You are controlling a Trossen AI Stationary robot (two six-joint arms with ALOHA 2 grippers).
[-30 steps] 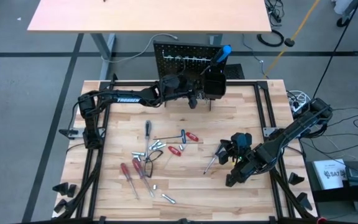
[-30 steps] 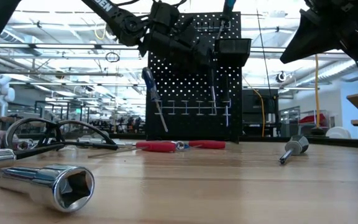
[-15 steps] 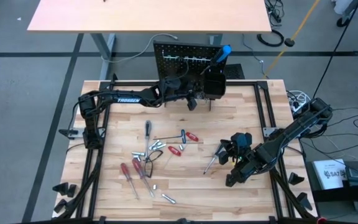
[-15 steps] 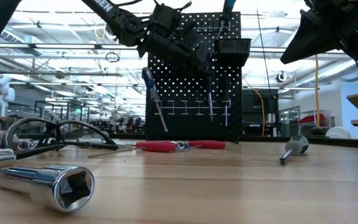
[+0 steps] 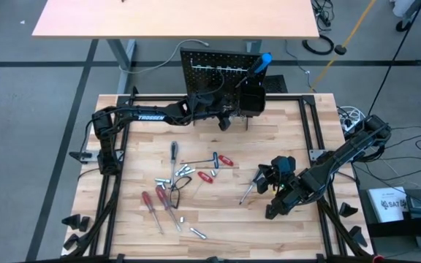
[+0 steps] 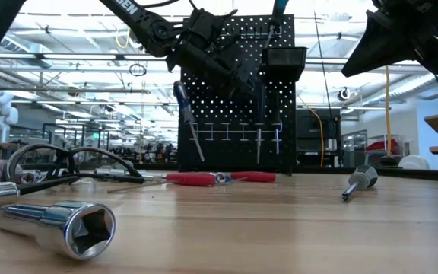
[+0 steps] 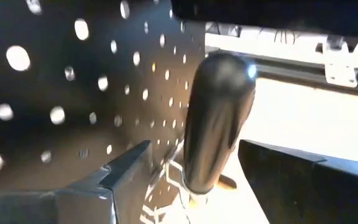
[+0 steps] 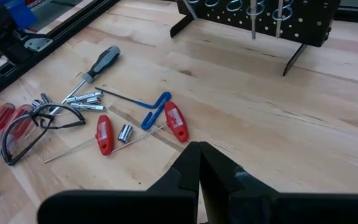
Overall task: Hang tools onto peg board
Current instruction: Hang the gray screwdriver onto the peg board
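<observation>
The peg board (image 5: 221, 69) (image 6: 234, 99) stands upright at the table's far edge. My left gripper (image 5: 229, 115) (image 6: 238, 72) is open at the board's front. Its fingers stand on either side of a dark-handled screwdriver (image 7: 216, 124) without touching it. The screwdriver stands upright. Its handle's lower end sits at a silver hook (image 7: 188, 186) and its shaft (image 6: 258, 144) hangs down in front of the board. My right gripper (image 5: 275, 175) (image 8: 199, 168) hovers shut over the table's right half, beside a grey-handled screwdriver (image 5: 251, 188) (image 8: 101, 62) that lies flat.
A blue-handled screwdriver (image 5: 260, 64) hangs above the board's black bin (image 6: 284, 57), and another screwdriver (image 6: 188, 122) hangs at the board's left. Red T-handle keys (image 5: 218, 166) (image 8: 173, 121), red screwdrivers (image 5: 156, 204), sockets (image 6: 59, 224) and safety glasses (image 5: 170, 193) lie on the table's left half.
My left gripper has tipped its fingers downward at the peg board and opened, letting go of the dark-handled screwdriver. The screwdriver has slid down through the hook, so its shaft now hangs lower in front of the board.
</observation>
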